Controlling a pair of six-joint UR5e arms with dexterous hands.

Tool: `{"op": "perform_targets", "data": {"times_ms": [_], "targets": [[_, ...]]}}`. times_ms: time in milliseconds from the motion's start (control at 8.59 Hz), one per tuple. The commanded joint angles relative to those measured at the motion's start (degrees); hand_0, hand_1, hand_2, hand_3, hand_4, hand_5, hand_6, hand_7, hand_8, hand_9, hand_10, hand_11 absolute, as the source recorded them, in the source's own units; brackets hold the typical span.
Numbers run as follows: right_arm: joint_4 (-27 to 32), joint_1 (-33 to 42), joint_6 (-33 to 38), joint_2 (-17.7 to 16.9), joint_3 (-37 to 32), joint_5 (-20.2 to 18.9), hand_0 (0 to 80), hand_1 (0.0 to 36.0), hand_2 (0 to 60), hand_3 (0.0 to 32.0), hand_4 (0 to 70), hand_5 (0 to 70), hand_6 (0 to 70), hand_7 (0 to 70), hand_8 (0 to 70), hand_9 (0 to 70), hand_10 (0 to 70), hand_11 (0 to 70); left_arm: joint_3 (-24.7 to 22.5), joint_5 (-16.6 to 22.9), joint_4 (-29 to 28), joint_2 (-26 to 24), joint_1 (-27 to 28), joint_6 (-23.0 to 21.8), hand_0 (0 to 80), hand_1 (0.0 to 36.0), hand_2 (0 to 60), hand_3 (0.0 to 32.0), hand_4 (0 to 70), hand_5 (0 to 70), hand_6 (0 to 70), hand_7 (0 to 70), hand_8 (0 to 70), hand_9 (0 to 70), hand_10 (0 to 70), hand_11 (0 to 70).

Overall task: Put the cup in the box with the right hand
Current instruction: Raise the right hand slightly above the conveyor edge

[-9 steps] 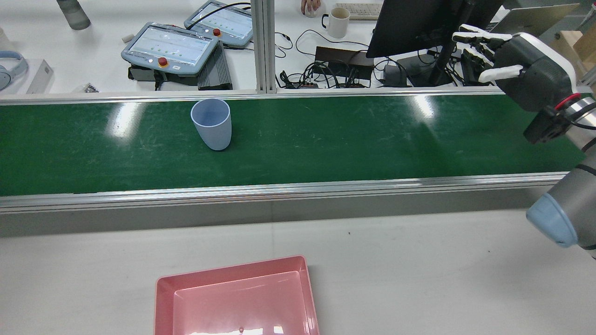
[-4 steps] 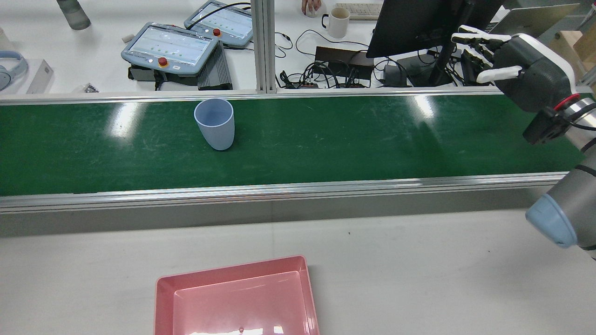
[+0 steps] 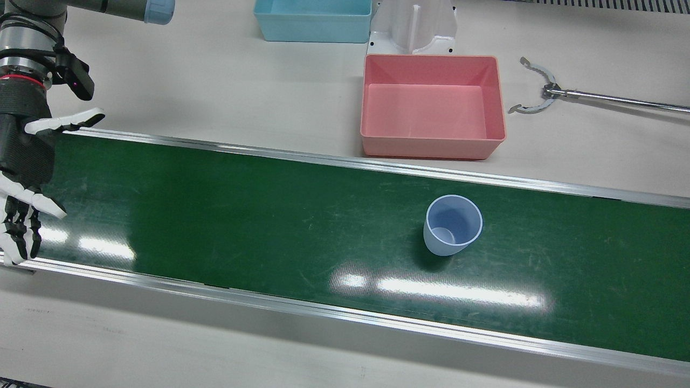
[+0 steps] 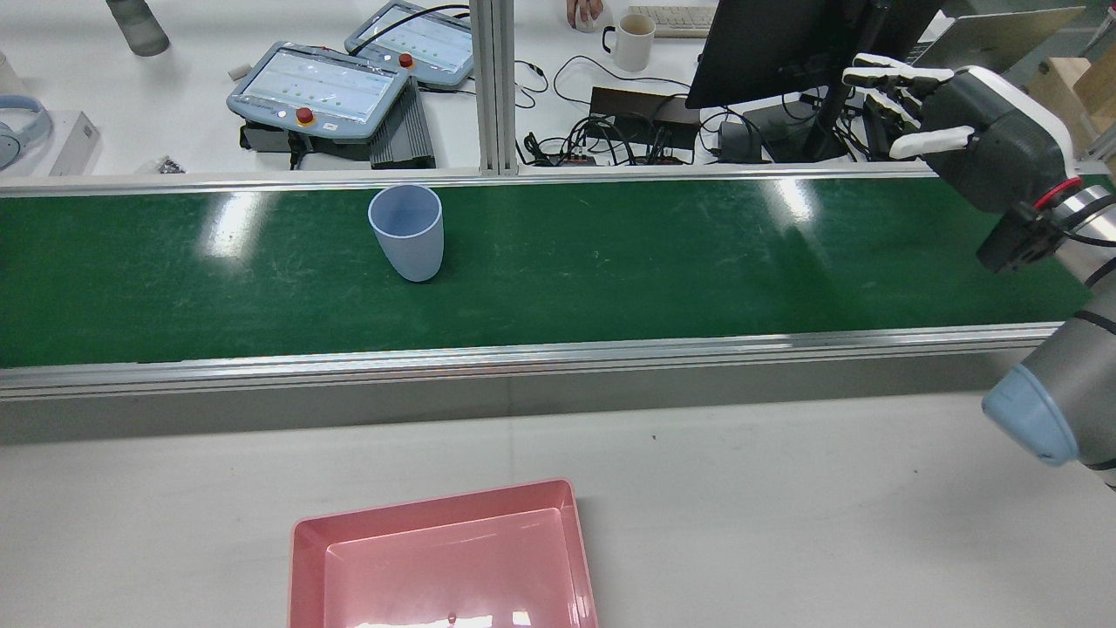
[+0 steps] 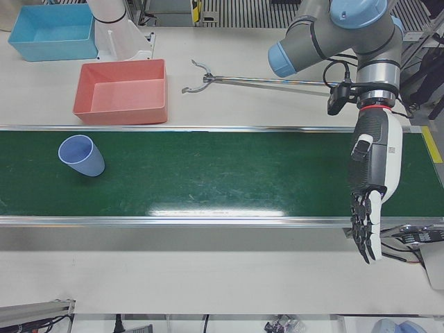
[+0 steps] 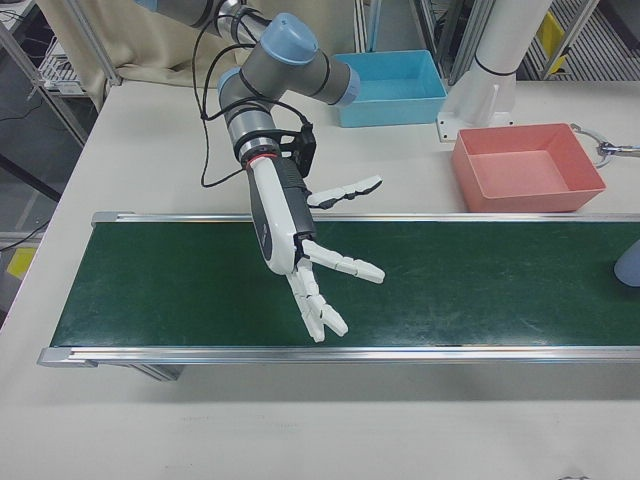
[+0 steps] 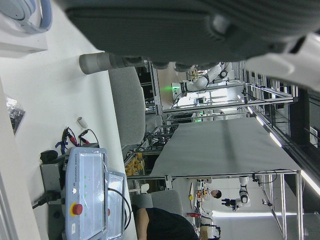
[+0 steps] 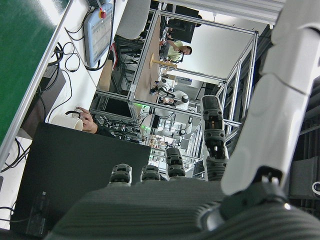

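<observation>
Pale blue plastic, the cup (image 3: 452, 224) stands upright on the green belt (image 3: 269, 215), mouth up and empty, about midway across the belt's width. In the rear view we see the cup (image 4: 406, 232) well to the left of the right hand (image 4: 976, 126), with a long stretch of bare belt (image 4: 610, 262) between them.

The right hand hovers over one end of the belt, fingers spread and straight, holding nothing. In the right-front view we see it (image 6: 300, 245) reaching out above the belt (image 6: 480, 280), its thumb pointing towards the box (image 6: 527, 168). In the front view the same hand (image 3: 24, 161) sits at the picture's left edge.

The left hand (image 5: 371, 187) hangs over the opposite end of the belt (image 5: 208, 173), fingers pointing down past the belt's near rail, loose and empty as well. The cup (image 5: 81, 155) is well apart from it.

The pink box (image 3: 433, 106) rests on the white table (image 3: 215, 81) just beside the belt's rail, empty, and near the cup across that rail. A blue box (image 3: 313, 20) stands further back, and a metal grabber (image 3: 544, 94) lies on the table beside the pink one.
</observation>
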Motion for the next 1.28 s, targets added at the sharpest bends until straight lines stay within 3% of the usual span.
{"op": "perform_targets", "data": {"times_ms": [0, 1164], "targets": [[0.0, -0.1, -0.1, 0.0, 0.0, 0.1, 54.2, 12.3, 0.0, 2.8, 26.6, 5.3, 4.5, 20.6, 2.3, 6.8, 4.0, 7.5, 0.0, 0.0, 0.0, 0.0, 0.0, 0.0, 0.0, 0.0, 0.0, 0.0, 0.0, 0.0, 0.0, 0.0, 0.0, 0.0, 0.0, 0.0], [0.2, 0.2, -0.2, 0.0, -0.1, 0.1, 54.1, 12.1, 0.0, 2.8, 26.8, 5.3, 4.8, 21.9, 2.3, 6.9, 4.5, 8.3, 0.0, 0.0, 0.0, 0.0, 0.0, -0.1, 0.0, 0.0, 0.0, 0.0, 0.0, 0.0, 0.0, 0.0, 0.0, 0.0, 0.0, 0.0]]}}
